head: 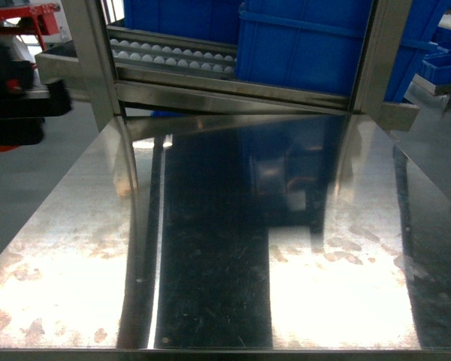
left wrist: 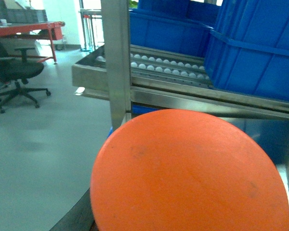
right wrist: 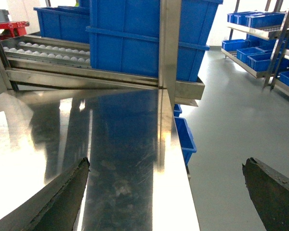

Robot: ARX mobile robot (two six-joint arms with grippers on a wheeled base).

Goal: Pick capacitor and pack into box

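- Steel desk (head: 210, 301) fills our head view, shiny and scuffed, with blue bins (head: 308, 45) sitting on a roller rack (head: 173, 56) behind it.
- Our right hand (right wrist: 166, 190) is spread wide open; both dark fingers (right wrist: 62, 197) frame the desk's right edge.
- Left wrist view is mostly blocked by a big orange disc (left wrist: 188, 173), which our left hand is holding.
- No capacitor or box visible anywhere.
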